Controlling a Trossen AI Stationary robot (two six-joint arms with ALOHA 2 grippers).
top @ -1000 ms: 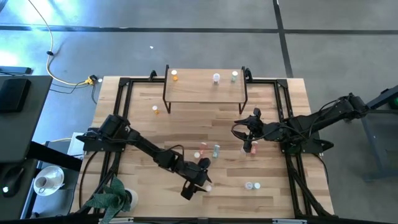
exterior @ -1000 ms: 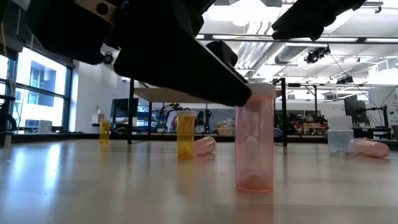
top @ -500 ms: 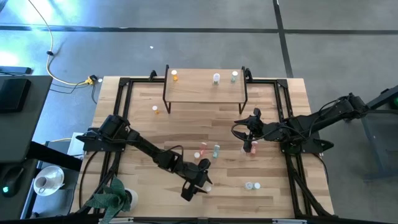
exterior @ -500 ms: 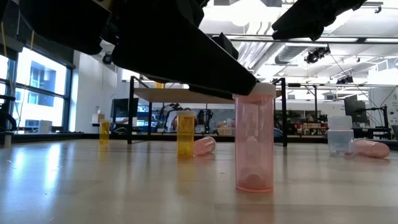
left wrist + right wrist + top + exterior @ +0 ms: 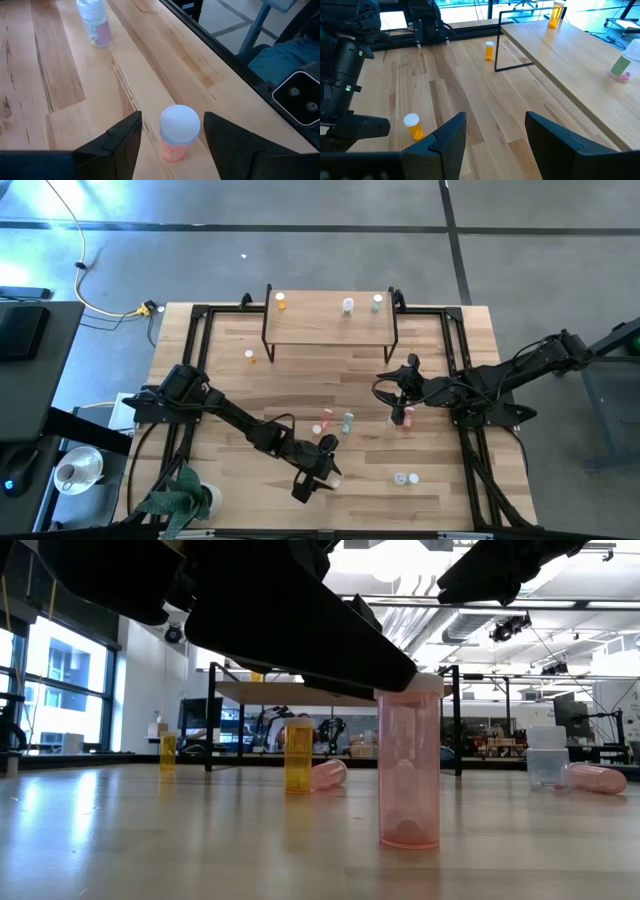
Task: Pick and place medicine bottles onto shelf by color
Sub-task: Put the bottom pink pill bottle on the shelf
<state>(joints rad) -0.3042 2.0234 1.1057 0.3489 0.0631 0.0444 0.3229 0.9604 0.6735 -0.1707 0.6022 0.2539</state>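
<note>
Wood everywhere: the big butcher-block table (image 5: pixel 230 395) fills the middle of the overhead frame, and the little light-wood shelf (image 5: pixel 330 320) on black legs sits at its upper centre. Three bottles stand on the shelf already, an orange one (image 5: pixel 281 301) at its left end, a pale one (image 5: pixel 348 306) and a green one (image 5: pixel 377 302) toward the right, so my guess is each colour gets its own spot along the board.

Left arm stretches from the left edge down to the lower centre, and the left gripper (image 5: pixel 171 137) has its fingers spread with a pink bottle (image 5: pixel 178 132) standing upright between them, white cap up. Looks lined up for a grab, not squeezed yet; there's daylight on both sides of the cap in the wrist view. From table height the same bottle (image 5: pixel 409 765) has the dark finger just over its cap.

Right arm comes in from the right, and the right gripper (image 5: pixel 495 132) hangs mid-table with its fingers apart and nothing in them, pointed left across the open table.

Still loose on the table: an orange bottle (image 5: pixel 250 356) below the shelf's left end, a pink one (image 5: pixel 326 420) and a teal one (image 5: pixel 348 421) near centre, and a pale one (image 5: pixel 403 478) at the lower right.

Hard to tell: the arm blocks most of the low view, a pink bottle (image 5: pixel 328 774) lies on its side back there, and the overhead bottles are tiny, so the count is fuzzy.
</note>
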